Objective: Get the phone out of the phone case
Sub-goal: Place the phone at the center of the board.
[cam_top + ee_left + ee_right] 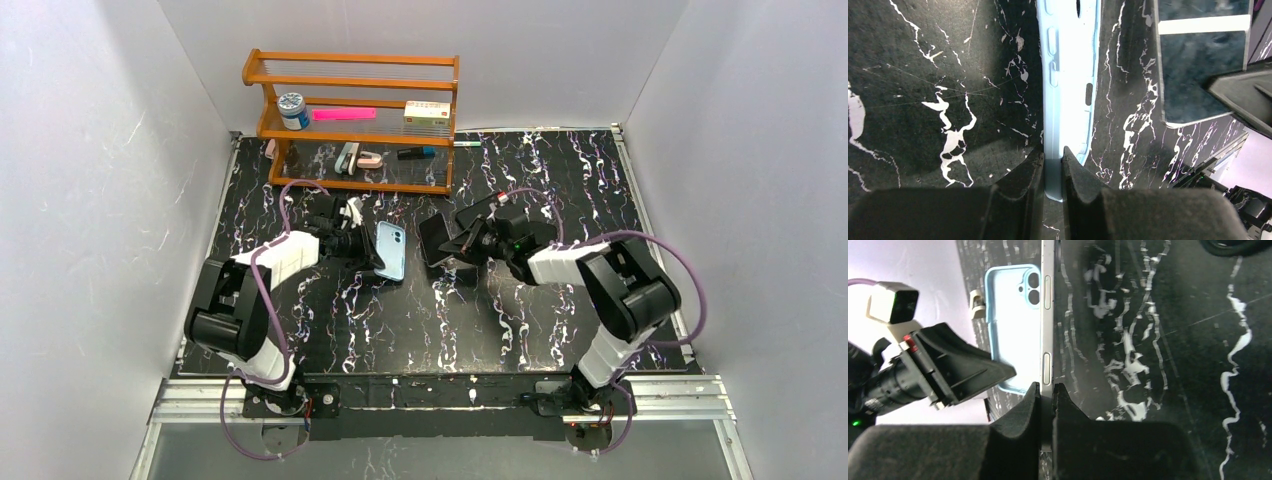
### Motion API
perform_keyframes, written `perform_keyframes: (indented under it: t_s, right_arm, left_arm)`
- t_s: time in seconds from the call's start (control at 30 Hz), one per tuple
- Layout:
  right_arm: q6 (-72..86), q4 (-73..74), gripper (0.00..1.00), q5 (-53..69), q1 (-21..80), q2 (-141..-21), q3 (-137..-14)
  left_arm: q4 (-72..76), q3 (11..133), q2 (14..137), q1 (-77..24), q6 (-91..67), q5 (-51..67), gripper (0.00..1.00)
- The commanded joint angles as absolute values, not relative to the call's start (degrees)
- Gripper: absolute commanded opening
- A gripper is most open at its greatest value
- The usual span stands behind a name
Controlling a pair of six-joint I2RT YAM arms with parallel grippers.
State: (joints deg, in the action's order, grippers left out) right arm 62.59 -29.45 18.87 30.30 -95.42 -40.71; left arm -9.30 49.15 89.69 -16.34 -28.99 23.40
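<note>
The light blue phone case is empty and held on edge above the table by my left gripper, which is shut on its side wall. The dark phone is apart from the case and held on edge by my right gripper, which is shut on its silver frame. In the left wrist view the phone's glossy screen shows at upper right. In the right wrist view the case's inner side, with its camera cutout, stands just left of the phone. A small gap lies between phone and case.
A wooden shelf rack stands at the back with a jar, a pink item, a box and small items. White walls enclose the black marbled table on three sides.
</note>
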Motion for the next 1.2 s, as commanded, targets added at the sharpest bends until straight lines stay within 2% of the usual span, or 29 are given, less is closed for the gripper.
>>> perform_keyframes:
  t_s: [0.0, 0.17, 0.5, 0.6, 0.67, 0.9, 1.07, 1.17]
  right_arm:
    - [65.3, -39.4, 0.01, 16.3, 31.7, -99.7, -43.2]
    - [66.1, -41.7, 0.02, 14.9, 32.9, -104.2, -43.2]
    - [65.5, -43.0, 0.23, 15.8, 35.6, -107.9, -42.5]
    - [64.0, -41.7, 0.3, 15.8, 35.7, -108.0, -41.8]
    - [62.7, -40.7, 0.36, 15.3, 35.7, -107.7, -41.1]
    - [54.8, -31.7, 0.62, 14.1, 35.9, -105.9, -42.6]
    - [48.9, -23.6, 0.78, 10.1, 36.2, -104.1, -43.5]
    - [46.4, -18.9, 0.83, 8.3, 37.2, -104.0, -45.0]
  left_arm:
    - [-7.8, 50.2, 91.4, -16.1, -30.0, 26.4, 0.02]
    - [-6.2, 48.8, 92.6, -16.1, -31.6, 25.8, 0.1]
    - [-5.0, 46.6, 94.1, -16.1, -32.3, 23.9, 0.38]
    - [-5.0, 46.6, 94.5, -16.2, -32.2, 22.9, 0.41]
    - [-5.0, 46.7, 94.7, -16.2, -32.2, 22.5, 0.44]
    - [-7.0, 46.3, 92.7, -16.2, -30.5, 19.2, 0.66]
    - [-7.5, 45.7, 90.2, -16.2, -29.8, 17.7, 0.77]
    - [-6.7, 44.8, 89.4, -16.2, -29.8, 16.8, 0.83]
